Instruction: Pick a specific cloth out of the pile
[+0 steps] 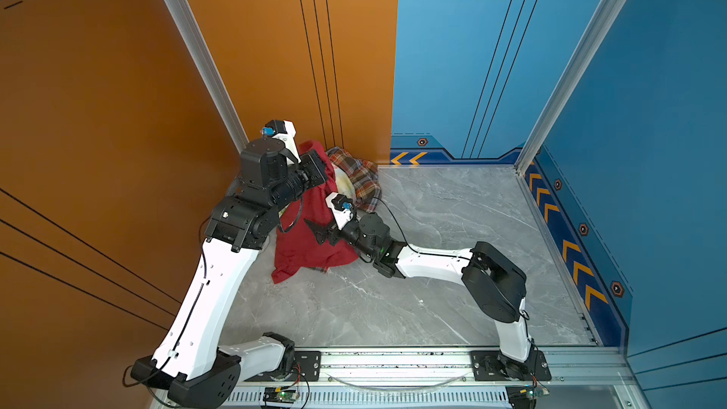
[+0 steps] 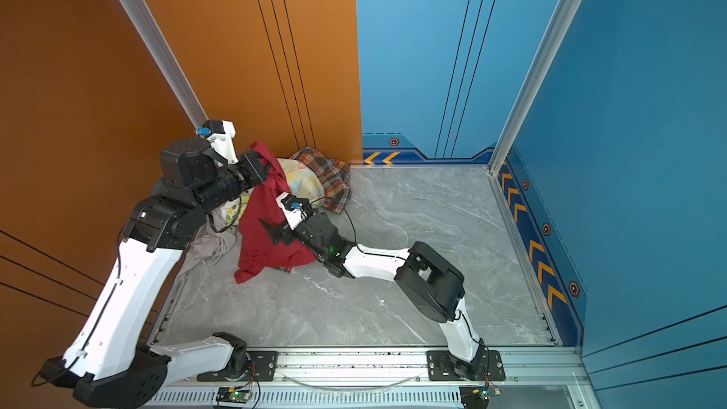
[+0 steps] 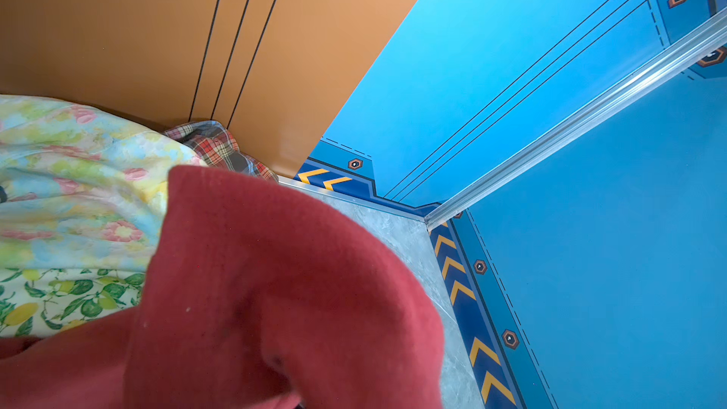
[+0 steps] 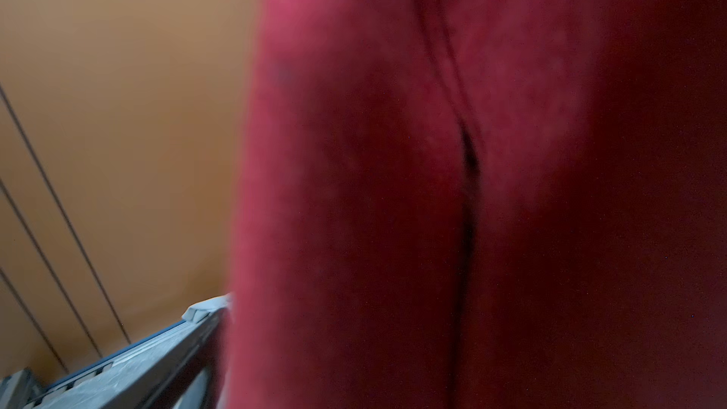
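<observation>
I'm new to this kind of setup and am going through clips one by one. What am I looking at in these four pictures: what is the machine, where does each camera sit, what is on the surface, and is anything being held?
It is a robot with two arms, the left arm and the right arm, mounted on a rail at the near edge of a grey marble-look table. Two pictures come from one camera head above. The other two come from cameras on the arms' wrists, so they show close-ups.

In the far left corner lies the pile, which includes a floral cloth, a plaid cloth and a lemon-print cloth.

The left gripper is shut on the cloth, which is plain dark red. Its top is held up and its lower end lies on the table. The right gripper is open close to it and grips nothing. Its wrist view is mostly blurred red.
</observation>
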Robot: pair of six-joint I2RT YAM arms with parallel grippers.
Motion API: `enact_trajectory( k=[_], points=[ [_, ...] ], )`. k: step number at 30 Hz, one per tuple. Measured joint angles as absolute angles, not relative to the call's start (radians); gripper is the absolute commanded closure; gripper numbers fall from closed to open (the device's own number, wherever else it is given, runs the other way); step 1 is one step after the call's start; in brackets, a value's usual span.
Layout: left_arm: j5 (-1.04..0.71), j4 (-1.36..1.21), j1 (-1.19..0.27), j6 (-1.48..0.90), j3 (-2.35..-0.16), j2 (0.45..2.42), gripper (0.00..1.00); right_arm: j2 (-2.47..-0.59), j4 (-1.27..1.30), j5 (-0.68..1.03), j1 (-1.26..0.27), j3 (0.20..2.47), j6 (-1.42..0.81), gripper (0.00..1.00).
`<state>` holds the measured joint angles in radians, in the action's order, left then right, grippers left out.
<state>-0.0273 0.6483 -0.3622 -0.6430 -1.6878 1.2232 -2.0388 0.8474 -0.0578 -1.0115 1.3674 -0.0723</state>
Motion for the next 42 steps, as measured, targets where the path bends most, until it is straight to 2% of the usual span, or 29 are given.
enact_trajectory(
  k=[2,6,8,12,14,16,19,21,24,28,31,34,40,42],
  points=[
    [-0.027,0.649,-0.371,-0.643,-1.679,1.221,1.0,-2.061,0.878,-0.094,-1.011,1.365,-0.103,0.14],
    [-0.023,0.648,-0.381,-0.643,-1.666,1.209,1.0,-2.09,0.966,-0.161,-1.011,1.354,-0.152,0.33],
    [-0.02,0.648,-0.381,-0.642,-1.661,1.205,1.0,-2.101,0.996,-0.182,-1.011,1.344,-0.167,0.5],
    [-0.017,0.648,-0.381,-0.632,-1.643,1.196,1.0,-2.108,1.033,-0.22,-1.012,1.312,-0.193,0.75],
    [-0.014,0.648,-0.381,-0.624,-1.628,1.194,1.0,-2.107,1.041,-0.228,-1.013,1.299,-0.199,0.91],
    [-0.01,0.648,-0.381,-0.616,-1.607,1.192,1.0,-2.101,1.041,-0.239,-1.016,1.278,-0.208,0.99],
    [-0.007,0.646,-0.38,-0.601,-1.569,1.185,1.0,-2.085,1.04,-0.242,-1.019,1.251,-0.213,1.0],
    [-0.001,0.643,-0.378,-0.59,-1.537,1.172,0.91,-2.073,1.037,-0.242,-1.021,1.238,-0.224,1.0],
    [0.002,0.639,-0.367,-0.569,-1.487,1.145,0.71,-2.046,1.017,-0.242,-1.022,1.227,-0.245,1.0],
    [0.008,0.64,-0.346,-0.538,-1.425,1.102,0.35,-2.001,0.975,-0.247,-1.022,1.225,-0.271,1.0],
    [0.015,0.64,-0.331,-0.514,-1.387,1.069,0.19,-1.97,0.938,-0.251,-1.022,1.225,-0.288,1.0],
    [0.022,0.641,-0.312,-0.491,-1.356,1.037,0.1,-1.937,0.896,-0.26,-1.022,1.225,-0.305,1.0],
    [0.041,0.649,-0.27,-0.454,-1.302,0.989,0.01,-1.877,0.799,-0.271,-1.022,1.227,-0.339,1.0],
    [0.045,0.653,-0.26,-0.443,-1.293,0.987,0.02,-1.865,0.765,-0.276,-1.021,1.235,-0.35,1.0]
  ],
)
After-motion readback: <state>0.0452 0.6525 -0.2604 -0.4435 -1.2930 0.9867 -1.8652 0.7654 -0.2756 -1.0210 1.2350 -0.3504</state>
